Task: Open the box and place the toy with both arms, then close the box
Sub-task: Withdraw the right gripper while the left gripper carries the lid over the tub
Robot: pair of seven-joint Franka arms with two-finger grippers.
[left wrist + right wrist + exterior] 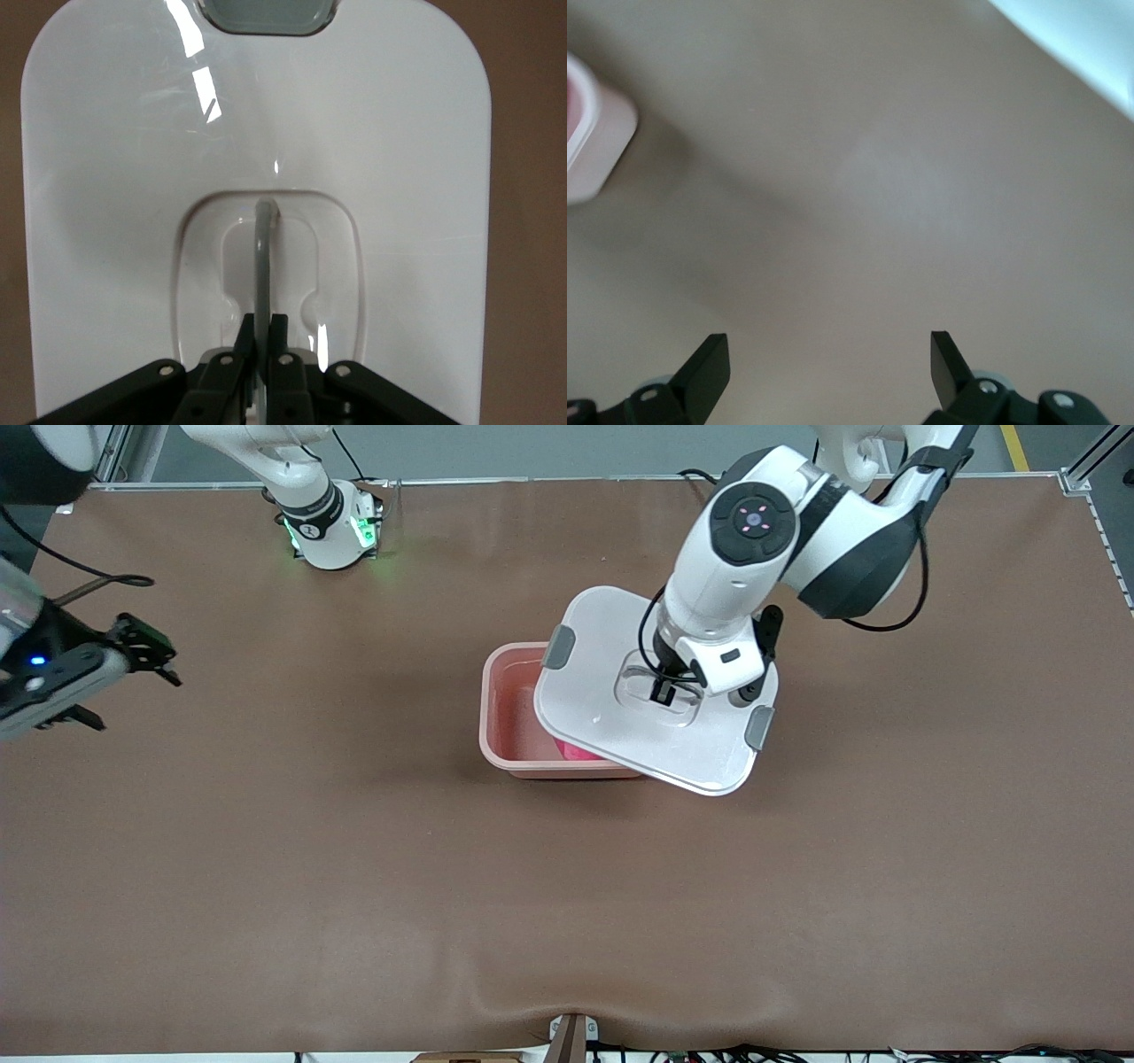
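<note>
The pink box (509, 708) stands open near the middle of the table; one corner of it (594, 150) shows in the right wrist view. The white lid (602, 691) hangs tilted over its half toward the left arm's end. My left gripper (663, 691) is shut on the grey handle (262, 257) in the recess of the lid (115, 177). A sliver of the hot-pink toy (580, 754) shows inside the box under the lid's edge. My right gripper (131, 701) waits open over bare table at the right arm's end, nothing between its fingers (830, 363).
Grey clips (559, 646) (760, 727) sit at the lid's two ends. The brown mat (354, 868) covers the table. The right arm's base (330, 531) stands at the edge farthest from the front camera.
</note>
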